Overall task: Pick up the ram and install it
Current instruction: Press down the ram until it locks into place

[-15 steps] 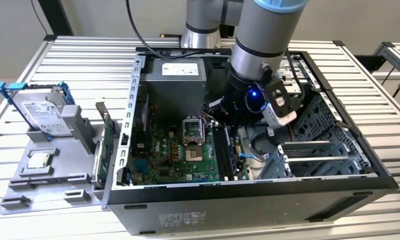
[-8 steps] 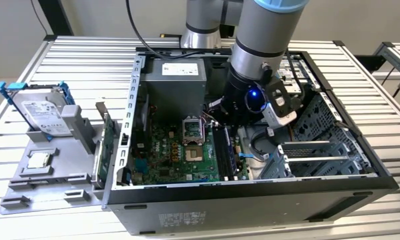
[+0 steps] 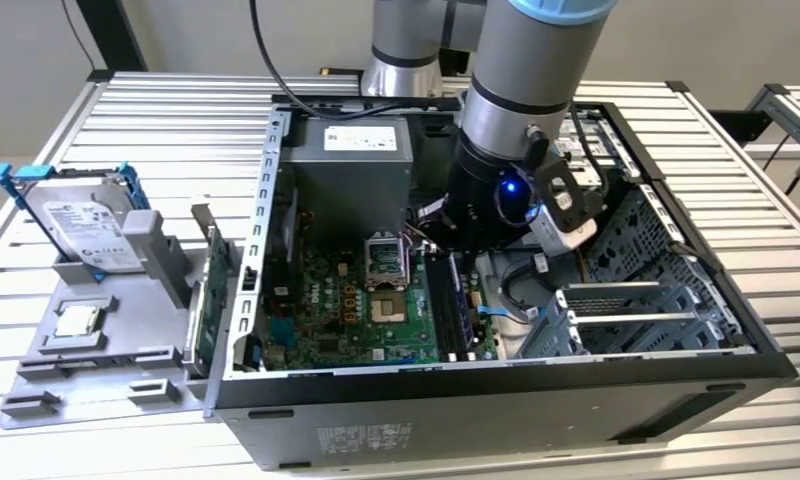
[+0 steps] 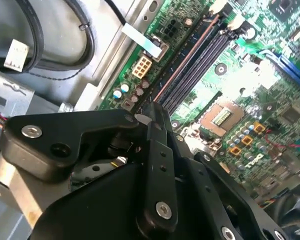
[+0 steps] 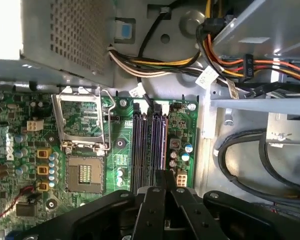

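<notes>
Black gripper (image 4: 157, 117) close over green motherboard (image 4: 255, 85), its fingers meeting over the parallel black memory slots (image 4: 197, 62). One slot shows a reddish-brown strip along its length. Empty CPU socket (image 4: 221, 114) beside slots. Black cables (image 4: 65, 45) over grey metal chassis (image 4: 45, 95).

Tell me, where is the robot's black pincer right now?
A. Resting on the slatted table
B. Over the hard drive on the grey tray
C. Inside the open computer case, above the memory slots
C: the black pincer hangs over the long black memory slots of the green motherboard.
</notes>
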`<state>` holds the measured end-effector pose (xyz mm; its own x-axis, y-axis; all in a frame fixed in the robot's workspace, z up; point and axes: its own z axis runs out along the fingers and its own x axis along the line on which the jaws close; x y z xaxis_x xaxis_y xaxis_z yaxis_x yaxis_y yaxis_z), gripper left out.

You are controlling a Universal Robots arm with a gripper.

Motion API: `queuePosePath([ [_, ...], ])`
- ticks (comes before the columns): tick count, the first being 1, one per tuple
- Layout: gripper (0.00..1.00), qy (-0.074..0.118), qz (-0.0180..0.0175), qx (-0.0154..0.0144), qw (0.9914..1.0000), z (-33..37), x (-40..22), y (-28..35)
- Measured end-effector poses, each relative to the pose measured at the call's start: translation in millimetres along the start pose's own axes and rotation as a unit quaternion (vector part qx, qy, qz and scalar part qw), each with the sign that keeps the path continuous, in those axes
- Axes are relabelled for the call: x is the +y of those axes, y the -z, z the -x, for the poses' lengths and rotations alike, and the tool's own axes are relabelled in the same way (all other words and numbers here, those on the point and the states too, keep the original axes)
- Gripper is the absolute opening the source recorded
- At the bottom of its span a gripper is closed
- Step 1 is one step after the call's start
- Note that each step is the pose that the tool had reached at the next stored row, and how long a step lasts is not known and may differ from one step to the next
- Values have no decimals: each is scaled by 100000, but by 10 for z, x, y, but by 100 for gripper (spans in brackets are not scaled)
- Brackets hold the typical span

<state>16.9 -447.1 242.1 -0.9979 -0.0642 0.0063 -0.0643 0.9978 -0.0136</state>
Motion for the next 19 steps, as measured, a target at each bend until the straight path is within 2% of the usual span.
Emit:
queuePosePath([
  [3, 0, 2670, -13, -37, 99964, 0, 0, 1],
  [5, 0, 4495, -20, -63, 99899, 0, 0, 0],
  [9, 0, 8082, -47, -111, 99673, 0, 0, 0],
  [12, 0, 10822, -66, -147, 99413, 0, 0, 1],
  [14, 0, 12581, -75, -171, 99205, 0, 0, 1],
  [16, 0, 14392, -87, -196, 98959, 0, 0, 1],
  [19, 0, 17081, -99, -235, 98530, 0, 1, 1],
])
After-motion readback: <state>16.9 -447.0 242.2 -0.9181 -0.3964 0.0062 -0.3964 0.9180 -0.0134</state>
